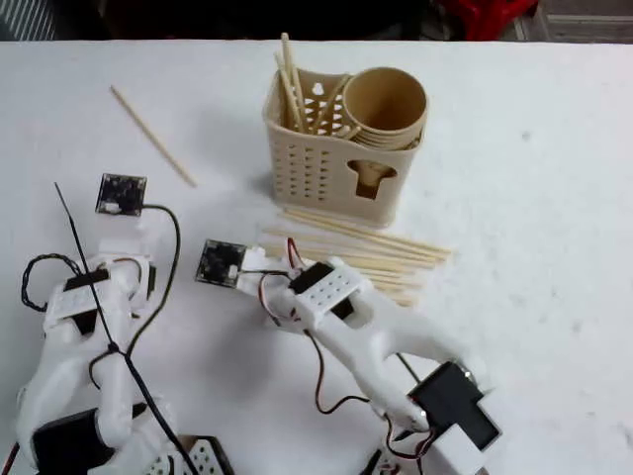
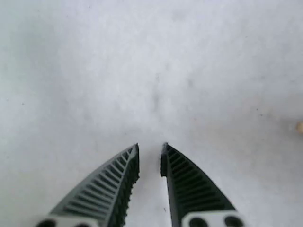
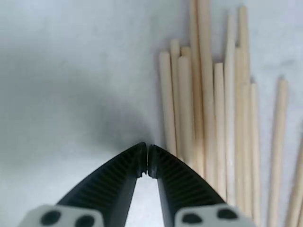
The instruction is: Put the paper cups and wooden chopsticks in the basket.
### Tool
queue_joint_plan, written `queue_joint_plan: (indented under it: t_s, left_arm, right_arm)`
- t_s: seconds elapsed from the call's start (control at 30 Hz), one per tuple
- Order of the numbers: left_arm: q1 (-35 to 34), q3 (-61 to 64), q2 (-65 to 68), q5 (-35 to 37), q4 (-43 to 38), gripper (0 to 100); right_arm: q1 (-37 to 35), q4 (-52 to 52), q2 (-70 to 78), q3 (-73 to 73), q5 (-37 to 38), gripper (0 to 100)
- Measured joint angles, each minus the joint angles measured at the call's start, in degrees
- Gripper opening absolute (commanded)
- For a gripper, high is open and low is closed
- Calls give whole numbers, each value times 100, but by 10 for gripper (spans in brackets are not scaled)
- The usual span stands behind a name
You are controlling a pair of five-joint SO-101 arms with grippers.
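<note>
On a white bench point(image 1: 554, 198), stacked brown paper cups point(image 1: 386, 99) sit in a beige perforated plastic basket point(image 1: 316, 168); loose wooden chopsticks point(image 1: 376, 249) lie before it. The right tool point(image 3: 147, 161), tips together, hangs beside them; the left tool point(image 2: 150, 152) shows tips slightly apart.

The light was bright and even, washing the white table point(image 1: 554, 247) nearly flat. A soft grey shadow pooled just ahead of the right claw point(image 3: 147, 161), on its side away from the chopsticks point(image 3: 199, 104). The basket point(image 1: 316, 168) cast a faint one.
</note>
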Motion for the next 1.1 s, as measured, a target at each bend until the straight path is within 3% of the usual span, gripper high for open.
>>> queue_joint_plan:
  t_s: [0.53, 0.7, 0.87, 1.1]
  left_arm:
    - [0, 0, 0, 0, 0, 98]
    - [0, 0, 0, 0, 0, 98]
    - [0, 0, 0, 0, 0, 98]
    - [0, 0, 0, 0, 0, 98]
  right_arm:
    - [-97, 1125, -26, -88, 949, 22]
    - [70, 1248, 0, -431, 651, 34]
    - [448, 1292, 0, -615, 343, 159]
    - [475, 1213, 0, -598, 492, 162]
